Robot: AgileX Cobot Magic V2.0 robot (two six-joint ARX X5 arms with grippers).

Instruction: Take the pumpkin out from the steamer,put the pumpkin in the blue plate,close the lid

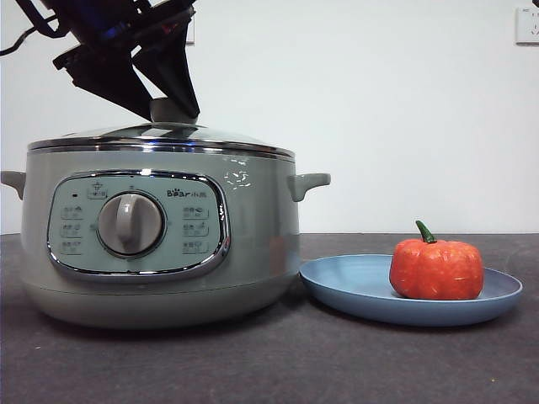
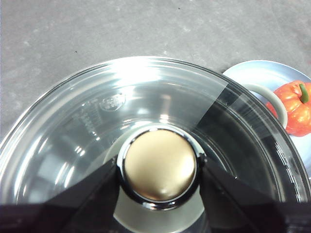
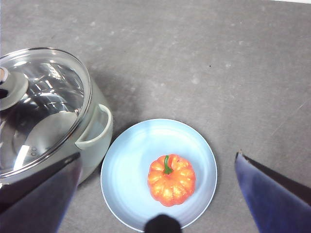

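Note:
The lid (image 1: pixel 126 135) sits flat on the sage-green steamer (image 1: pixel 253 227). My left gripper (image 1: pixel 173 108) comes down from the upper left, and in the left wrist view its jaws press both sides of the lid's round knob (image 2: pixel 158 167), so the left gripper (image 2: pixel 158 167) is shut on it. To the right of the pot, the orange pumpkin (image 1: pixel 436 269) rests upright in the blue plate (image 1: pixel 345 286). My right gripper (image 3: pixel 158 155) hangs high over the plate (image 3: pixel 126 165) and pumpkin (image 3: pixel 171 180), open and holding nothing.
The steamer's right side handle (image 1: pixel 310 181) reaches toward the plate's rim, close beside it. Dark grey tabletop (image 3: pixel 204 63) spreads behind and to the right of the plate. A white wall stands at the back.

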